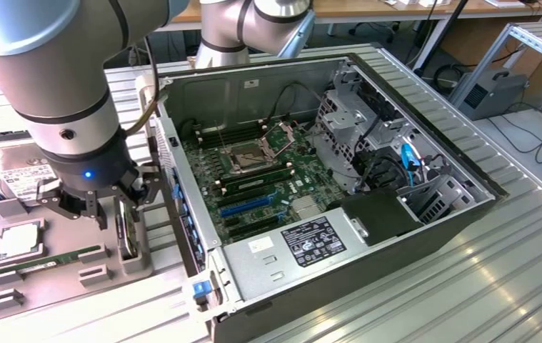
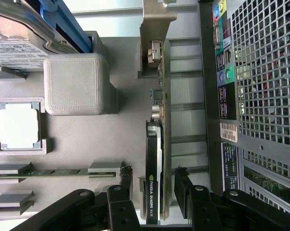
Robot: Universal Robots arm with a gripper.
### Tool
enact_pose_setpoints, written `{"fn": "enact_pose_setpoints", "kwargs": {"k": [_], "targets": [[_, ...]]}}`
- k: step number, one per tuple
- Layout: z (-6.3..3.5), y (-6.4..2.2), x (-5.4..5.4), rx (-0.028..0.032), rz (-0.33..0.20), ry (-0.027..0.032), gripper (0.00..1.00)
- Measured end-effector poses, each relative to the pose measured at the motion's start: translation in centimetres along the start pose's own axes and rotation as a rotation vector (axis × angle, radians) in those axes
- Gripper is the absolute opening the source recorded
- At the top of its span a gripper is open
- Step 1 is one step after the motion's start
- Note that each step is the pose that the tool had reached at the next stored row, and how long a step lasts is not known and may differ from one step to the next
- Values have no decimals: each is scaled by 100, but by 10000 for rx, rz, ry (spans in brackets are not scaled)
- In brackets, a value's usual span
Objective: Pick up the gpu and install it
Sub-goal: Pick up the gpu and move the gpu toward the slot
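1. We count one gpu [image 2: 157, 144], one RAM stick [image 2: 58, 171], one CPU [image 2: 19, 126] and one hard drive [image 2: 15, 48].
2. Our arm [image 1: 61, 107] points straight down. The end effector [image 2: 153, 174] is released, with a black finger on either side of the gpu.
3. The thin gpu stands on edge between them in a grey tray [image 2: 87, 144]. A perforated metal case [image 2: 265, 86] is just beside.

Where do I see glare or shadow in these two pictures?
Exterior view: light glares off the ribbed metal table, and the computer case is shadowed around its drive cage. Wrist view: the CPU is washed out white; the gpu is evenly lit.
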State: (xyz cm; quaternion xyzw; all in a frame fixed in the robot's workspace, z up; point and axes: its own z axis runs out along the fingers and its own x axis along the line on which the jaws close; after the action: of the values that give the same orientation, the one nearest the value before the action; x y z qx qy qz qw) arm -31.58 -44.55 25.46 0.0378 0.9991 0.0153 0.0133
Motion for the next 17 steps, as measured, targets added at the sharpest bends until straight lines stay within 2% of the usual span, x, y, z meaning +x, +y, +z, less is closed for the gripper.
{"fn": "enact_pose_setpoints", "kwargs": {"k": [10,17], "targets": [[46,7,13,0,1,-1,48],[65,109,22,1,0,0,48]]}}
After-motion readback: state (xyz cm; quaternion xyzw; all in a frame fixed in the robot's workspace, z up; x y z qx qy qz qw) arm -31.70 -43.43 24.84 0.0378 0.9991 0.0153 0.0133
